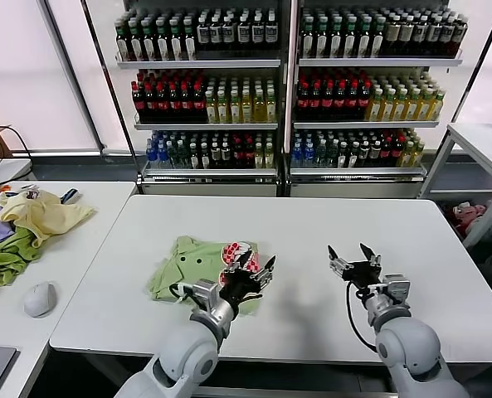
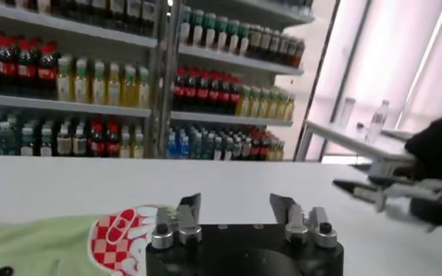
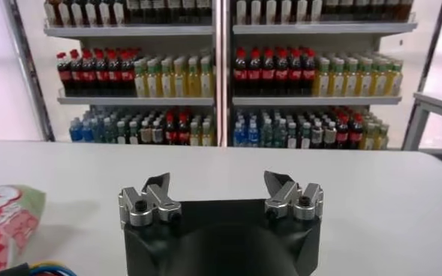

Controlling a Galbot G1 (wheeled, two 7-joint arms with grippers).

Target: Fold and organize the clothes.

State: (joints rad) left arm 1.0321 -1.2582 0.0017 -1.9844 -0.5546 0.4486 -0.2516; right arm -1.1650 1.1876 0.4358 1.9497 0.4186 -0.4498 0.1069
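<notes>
We see the light green polo shirt (image 1: 197,264) lying folded on the white surface (image 1: 312,224), left of its middle and toward the near edge, red-and-white print up. Our left gripper (image 1: 257,267) hovers over the shirt's right side, fingers spread and empty. Our right gripper (image 1: 354,256) hangs above bare surface toward the near right, fingers wide, holding nothing.

polo shirt (image 1: 197,263) on table (image 1: 312,224), left of centre; left tool (image 1: 255,267) at its right edge; right tool (image 1: 353,257) well right
</notes>
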